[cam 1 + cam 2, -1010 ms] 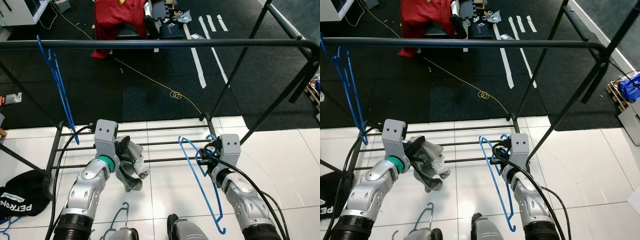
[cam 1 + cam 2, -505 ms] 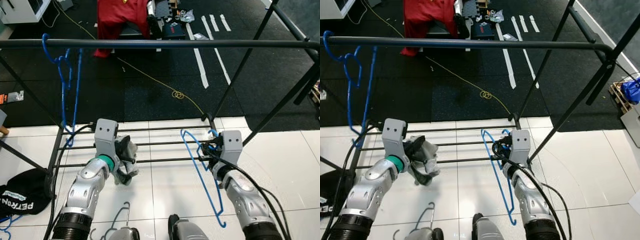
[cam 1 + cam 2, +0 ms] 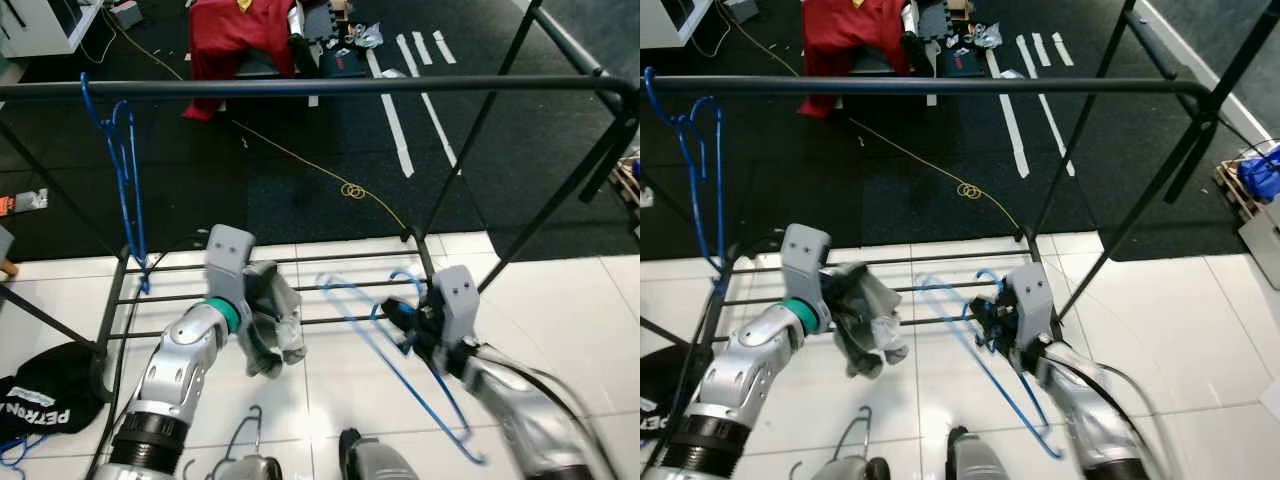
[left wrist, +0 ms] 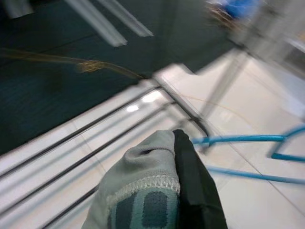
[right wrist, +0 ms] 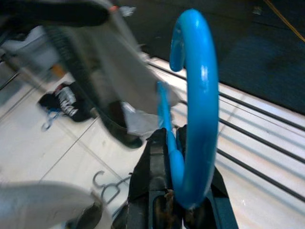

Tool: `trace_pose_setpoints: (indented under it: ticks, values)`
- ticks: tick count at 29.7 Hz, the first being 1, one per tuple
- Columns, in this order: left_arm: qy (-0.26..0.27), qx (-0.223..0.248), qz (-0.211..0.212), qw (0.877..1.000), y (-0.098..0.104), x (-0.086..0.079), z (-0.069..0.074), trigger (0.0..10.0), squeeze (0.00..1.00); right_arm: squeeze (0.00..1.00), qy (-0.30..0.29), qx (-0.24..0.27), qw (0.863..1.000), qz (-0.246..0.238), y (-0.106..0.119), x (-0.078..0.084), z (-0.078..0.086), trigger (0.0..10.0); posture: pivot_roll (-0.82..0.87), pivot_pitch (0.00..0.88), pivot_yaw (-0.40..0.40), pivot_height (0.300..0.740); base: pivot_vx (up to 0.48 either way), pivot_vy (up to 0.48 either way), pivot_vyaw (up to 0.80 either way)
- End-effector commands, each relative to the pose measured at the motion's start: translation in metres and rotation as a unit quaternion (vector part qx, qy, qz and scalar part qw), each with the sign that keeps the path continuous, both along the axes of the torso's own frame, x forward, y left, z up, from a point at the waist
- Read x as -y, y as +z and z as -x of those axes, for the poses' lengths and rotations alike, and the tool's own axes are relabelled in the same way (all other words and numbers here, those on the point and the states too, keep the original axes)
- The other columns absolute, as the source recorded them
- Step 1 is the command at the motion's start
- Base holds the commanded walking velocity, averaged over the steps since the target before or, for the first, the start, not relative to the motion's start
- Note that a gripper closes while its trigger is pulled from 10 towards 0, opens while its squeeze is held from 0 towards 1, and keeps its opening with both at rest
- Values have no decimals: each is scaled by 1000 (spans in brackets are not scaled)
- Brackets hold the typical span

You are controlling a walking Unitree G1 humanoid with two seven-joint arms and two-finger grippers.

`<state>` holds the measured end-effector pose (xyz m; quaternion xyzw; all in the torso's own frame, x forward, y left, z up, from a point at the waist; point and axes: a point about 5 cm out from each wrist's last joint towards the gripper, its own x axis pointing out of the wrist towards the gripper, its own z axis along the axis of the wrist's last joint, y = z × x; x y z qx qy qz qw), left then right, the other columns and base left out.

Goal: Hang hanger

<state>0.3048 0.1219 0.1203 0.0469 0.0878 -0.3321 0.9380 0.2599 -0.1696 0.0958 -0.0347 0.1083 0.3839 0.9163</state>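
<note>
Both my silver arms reach forward and down. My left gripper (image 3: 262, 325) is closed on a grey cloth (image 3: 272, 322); my right gripper (image 3: 400, 318) pinches a blue hanger (image 3: 395, 352).

Grey garment (image 4: 157, 195), close to the lens in the left wrist view: a rounded grey fold with a stitched seam, a darker teal-grey patch beneath the seam, and a black gripper finger lying against one side. Blue hanger (image 4: 248, 139) beyond the cloth: thin blue bars, partly blurred, over the white tiled floor (image 4: 248, 200). Rack base rails (image 4: 119, 124): dark parallel bars running slantwise across the tiles. Rack upright (image 4: 224, 90): grey post, out of focus. Dark mat (image 4: 52, 95) beyond the tiles, with pale tape stripes (image 4: 102, 24) and a yellow cord (image 4: 90, 66) lying looped on it. Blurred blue object (image 4: 236, 8) at the far edge, not identifiable.
</note>
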Motion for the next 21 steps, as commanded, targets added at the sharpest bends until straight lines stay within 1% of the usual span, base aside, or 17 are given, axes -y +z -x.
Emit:
trace_pose_setpoints:
  ticks: [1,2,3,4,6,7,8,9,11,15,16,17,18,19,21]
  values:
    - [-88,-4,-14,996,3,14,9,10000,0,0,56,-4,998,-7,2,-5,10,10000,-76,123,55,740,0,0,0]
    - [-88,-4,-14,996,3,14,9,10000,0,0,56,-4,998,-7,2,-5,10,10000,-76,123,55,740,0,0,0]
    - [-125,3,-47,991,6,14,10,10000,0,0,85,-11,996,-11,9,1,17,10000,-75,124,51,740,0,0,0]
    - [-125,3,-47,991,6,14,10,10000,0,0,85,-11,996,-11,9,1,17,10000,-75,124,51,740,0,0,0]
    - [-122,20,-99,987,17,7,0,10000,0,0,123,-22,992,-17,23,12,25,10000,-81,126,54,740,0,0,0]
    - [-122,20,-99,987,17,7,0,10000,0,0,123,-22,992,-17,23,12,25,10000,-81,126,54,740,0,0,0]
    - [-113,27,-107,987,22,6,-4,10000,0,0,132,-23,991,-19,28,15,26,10000,-85,130,55,740,0,0,0]
    - [-107,33,-103,988,28,7,-7,10000,0,0,139,-24,990,-20,32,15,27,10000,-87,129,60,740,0,0,0]
    - [-104,36,-100,989,32,10,-8,10000,0,0,145,-26,989,-22,35,14,28,10000,-86,129,64,740,0,0,0]
    - [-96,34,-101,990,34,11,-10,10000,0,0,152,-31,988,-25,38,13,29,10000,-84,128,65,740,0,0,0]
    - [-66,32,-113,991,33,8,-16,10000,0,0,164,-41,986,-18,39,13,32,10000,-85,125,67,740,0,0,0]
    - [-66,32,-113,991,33,8,-16,10000,0,0,164,-41,986,-18,39,13,32,10000,-85,125,67,740,0,0,0]
    - [-30,33,-129,991,31,2,-22,10000,0,0,167,-51,985,3,38,16,35,10000,-89,123,68,740,0,0,0]
    - [-30,33,-129,991,31,2,-22,10000,0,0,167,-51,985,3,38,16,35,10000,-89,123,68,740,0,0,0]
    - [9,29,-149,988,31,-9,-29,10000,0,0,147,-58,985,63,32,30,35,10000,-89,123,68,740,0,0,0]
